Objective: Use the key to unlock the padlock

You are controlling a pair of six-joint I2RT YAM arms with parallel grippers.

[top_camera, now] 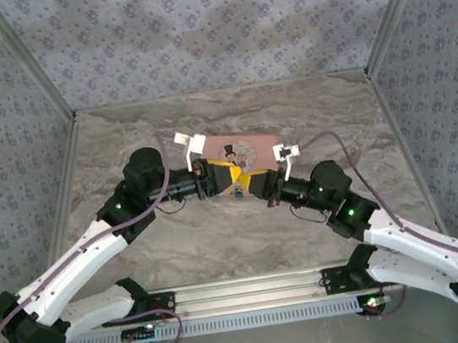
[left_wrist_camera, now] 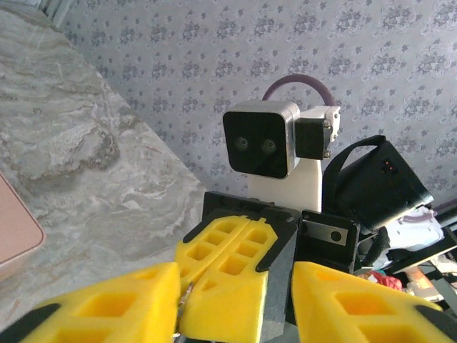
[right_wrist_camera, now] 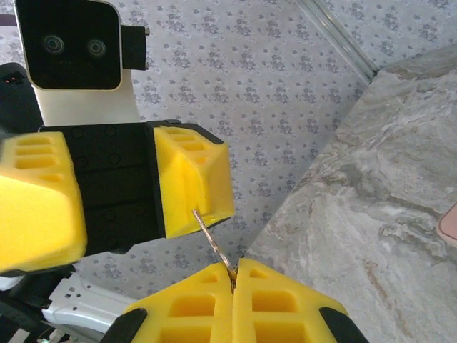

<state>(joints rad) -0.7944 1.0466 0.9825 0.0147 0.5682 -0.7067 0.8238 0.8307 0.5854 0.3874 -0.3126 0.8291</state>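
My right gripper (right_wrist_camera: 234,277) is shut on a thin metal key (right_wrist_camera: 213,236), which sticks out of its fingertips. The key's tip rests against one yellow finger (right_wrist_camera: 191,179) of my left gripper. In the left wrist view my left gripper (left_wrist_camera: 235,300) stands open, its jaws on either side of the right gripper's (left_wrist_camera: 196,293) closed tips, and the key (left_wrist_camera: 184,304) lies edge-on against its left finger. Both grippers meet above the table's middle, left (top_camera: 223,175) and right (top_camera: 246,184). The padlock is hidden.
A pink rectangular tin (top_camera: 251,145) lies flat on the marbled table (top_camera: 248,245) just behind the grippers, and its corner (left_wrist_camera: 14,229) shows in the left wrist view. Patterned walls enclose the table on three sides.
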